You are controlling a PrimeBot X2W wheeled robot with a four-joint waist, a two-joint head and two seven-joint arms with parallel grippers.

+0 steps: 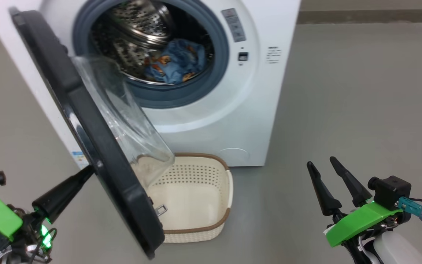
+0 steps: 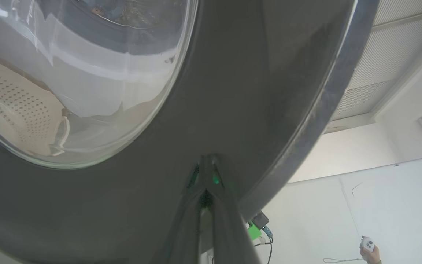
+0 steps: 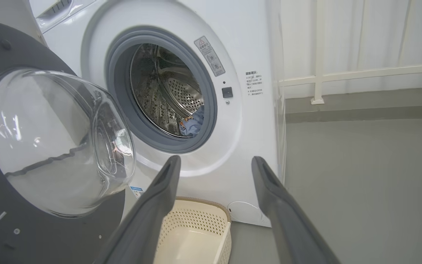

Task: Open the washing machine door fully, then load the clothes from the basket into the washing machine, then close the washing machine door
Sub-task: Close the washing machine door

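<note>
The white washing machine (image 1: pixel 203 121) stands with its black door (image 1: pixel 86 121) swung partly out, the glass bowl facing the drum. Light blue clothes (image 1: pixel 176 60) with orange bears lie inside the steel drum. The cream basket (image 1: pixel 196 172) sits on the floor below the opening, and nothing shows inside it. My left gripper (image 1: pixel 90 169) is shut, its tips pressed against the door's outer face (image 2: pixel 233 91). My right gripper (image 1: pixel 321 163) hangs open at the lower right, well apart from the machine. In the right wrist view the clothes (image 3: pixel 193 124) and basket (image 3: pixel 196 227) show between open fingers.
Grey floor spreads to the right of the machine. A white railing (image 3: pixel 319 73) and a pale wall stand behind it. In the left wrist view a person's hand (image 2: pixel 370 251) holds a small remote at the lower right.
</note>
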